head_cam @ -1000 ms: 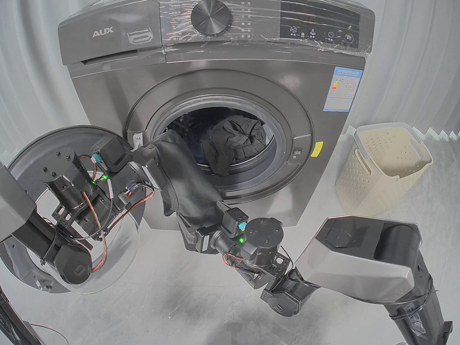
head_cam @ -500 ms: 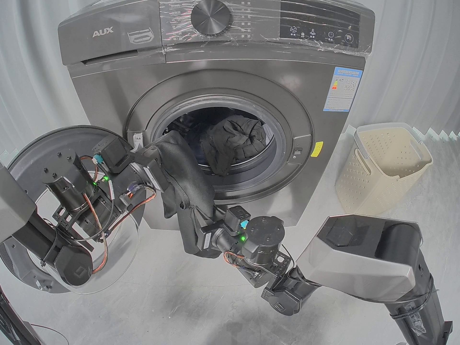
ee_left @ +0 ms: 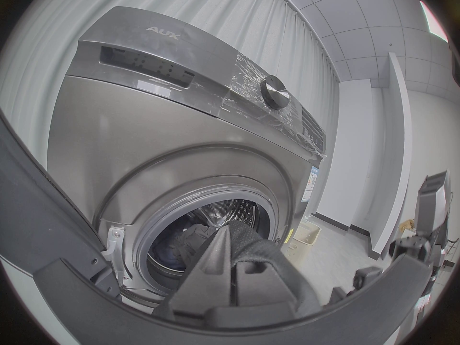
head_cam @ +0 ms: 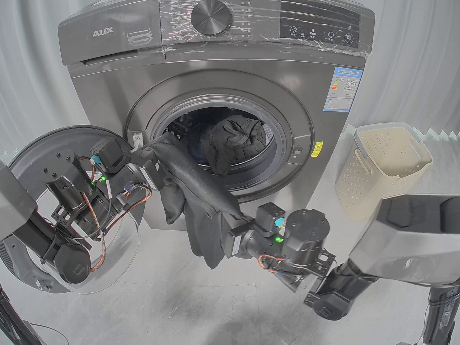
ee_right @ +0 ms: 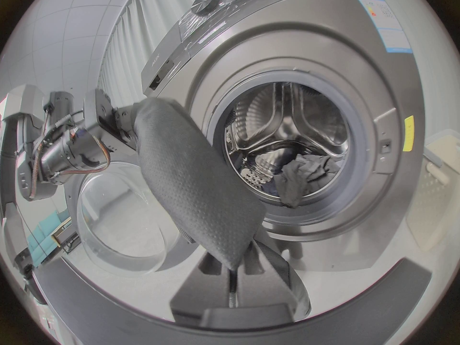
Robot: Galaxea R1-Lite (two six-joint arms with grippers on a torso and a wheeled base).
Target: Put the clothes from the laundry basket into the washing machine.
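1. Currently the left gripper (head_cam: 154,161) is clamped on the upper end of a dark grey garment (head_cam: 191,188), just beside the left rim of the washing machine (head_cam: 215,68) opening.
2. Right gripper (head_cam: 231,230) is pinched tight on the same garment's lower end, nearer and lower, in front of the machine. The cloth is stretched between the two, and loose folds hang below.
3. Round door (head_cam: 43,149) stands open on the left.
4. Black clothes (head_cam: 232,142) lie bunched in the drum (ee_right: 287,120).
5. Cream laundry basket (head_cam: 383,168) stands on the floor (head_cam: 167,293) right of the machine, well apart from both arms.
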